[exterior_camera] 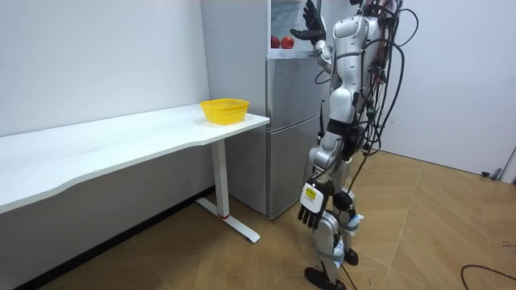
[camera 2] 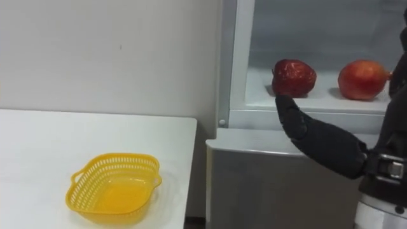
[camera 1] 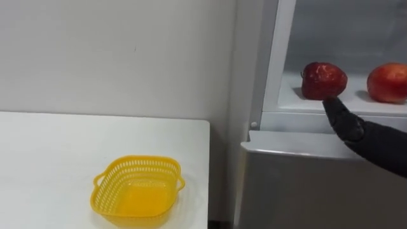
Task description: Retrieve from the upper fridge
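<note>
Two red fruits lie on the white shelf [camera 1: 356, 105] of the open upper fridge compartment. One is a dark red apple [camera 1: 324, 80] on the left, the other a lighter red-orange one [camera 1: 386, 83] on the right. My right hand [camera 1: 346, 124] is raised in front of the shelf with straight fingers, its thumb tip just under the dark apple's lower right edge and holding nothing. In the room view this hand [exterior_camera: 310, 29] is spread at the compartment. My left hand [exterior_camera: 310, 213] hangs relaxed beside my thigh.
A yellow mesh basket [camera 1: 138, 160] stands empty near the right end of the white table [camera 1: 57, 146], left of the fridge. The grey lower fridge door [camera 1: 305, 191] is closed below the shelf. I stand close in front of the fridge [exterior_camera: 290, 121].
</note>
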You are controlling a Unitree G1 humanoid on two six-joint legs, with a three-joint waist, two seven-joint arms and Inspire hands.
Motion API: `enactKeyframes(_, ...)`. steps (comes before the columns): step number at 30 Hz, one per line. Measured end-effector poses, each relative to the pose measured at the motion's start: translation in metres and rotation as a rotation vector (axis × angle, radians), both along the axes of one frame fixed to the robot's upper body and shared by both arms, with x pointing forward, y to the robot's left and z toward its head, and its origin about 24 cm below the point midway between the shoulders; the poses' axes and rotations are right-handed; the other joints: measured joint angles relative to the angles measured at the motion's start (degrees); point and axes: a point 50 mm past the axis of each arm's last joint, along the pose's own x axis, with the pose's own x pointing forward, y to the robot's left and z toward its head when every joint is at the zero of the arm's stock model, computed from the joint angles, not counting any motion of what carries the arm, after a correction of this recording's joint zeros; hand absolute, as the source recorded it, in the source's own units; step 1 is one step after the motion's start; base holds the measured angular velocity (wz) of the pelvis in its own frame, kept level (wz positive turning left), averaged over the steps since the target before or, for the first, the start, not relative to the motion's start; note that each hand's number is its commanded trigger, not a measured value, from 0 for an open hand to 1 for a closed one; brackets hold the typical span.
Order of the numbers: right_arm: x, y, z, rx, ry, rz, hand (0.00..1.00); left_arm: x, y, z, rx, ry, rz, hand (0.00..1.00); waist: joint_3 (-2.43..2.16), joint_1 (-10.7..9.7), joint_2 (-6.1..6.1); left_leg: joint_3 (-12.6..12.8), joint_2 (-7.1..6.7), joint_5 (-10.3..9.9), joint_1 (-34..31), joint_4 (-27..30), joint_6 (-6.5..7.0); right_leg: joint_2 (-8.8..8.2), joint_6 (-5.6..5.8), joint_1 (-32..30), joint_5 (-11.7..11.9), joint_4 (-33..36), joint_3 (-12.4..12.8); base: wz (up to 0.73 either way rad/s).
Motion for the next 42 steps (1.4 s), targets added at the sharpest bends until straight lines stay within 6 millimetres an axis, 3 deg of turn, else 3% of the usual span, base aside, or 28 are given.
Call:
enactKeyframes(7, 0.015, -0.009, -0.008, 0.016, 0.08, -0.004, 0.0, 0.007, 0.0, 0.0, 0.0, -0.014, -0.016, 0.0, -0.25, 0.23, -0.75, -0.83, -0.09, 0.0, -0.06, 0.16, 0.0, -0.1, 0.0, 0.59, 0.01, 0.1, -0.69, 0.06)
enactKeyframes(13, 0.017, -0.016, -0.008, 0.055, 0.107, -0.01, 0.0, 0.001, 0.001, 0.001, -0.001, 0.003, -0.004, 0.0, -0.32, 0.44, -0.78, -0.9, -0.09, 0.0, 0.04, 0.22, 0.0, -0.08, 0.0, 0.75, 0.0, 0.17, -0.8, 0.0)
enactKeyframes(17, 0.03, -0.022, -0.004, 0.067, 0.118, -0.046, 0.0, -0.003, 0.002, 0.001, 0.005, 0.026, -0.004, 0.0, -0.39, 0.38, -1.06, -0.9, -0.1, 0.0, 0.13, 0.41, 0.0, -0.13, 0.0, 0.83, 0.01, 0.21, -0.98, 0.0)
enactKeyframes(22, 0.036, -0.023, 0.002, 0.062, 0.12, -0.057, 0.0, -0.005, 0.002, 0.001, 0.008, 0.039, 0.002, 0.0, -0.36, 0.59, -1.2, -0.97, -0.12, 0.0, 0.13, 0.6, 0.0, -0.2, 0.0, 0.73, 0.0, 0.07, -1.19, 0.0)
enactKeyframes(27, 0.043, -0.027, -0.003, 0.037, 0.177, -0.059, 0.0, -0.003, 0.003, 0.001, 0.011, 0.033, 0.009, 0.0, -0.34, 1.55, -1.32, -1.1, -0.16, 0.0, 0.09, 0.65, 0.0, -0.25, 0.0, 0.77, 0.0, 0.0, -1.28, 0.0)
enactKeyframes(42, 0.059, -0.032, -0.01, -0.003, 0.292, -0.061, 0.0, 0.005, 0.009, 0.002, 0.011, 0.018, 0.023, 0.0, -0.16, 1.81, -1.88, -1.92, -0.23, 0.0, -0.56, 0.66, 0.0, -0.37, 0.02, 0.73, -0.01, 0.05, -2.42, 0.02)
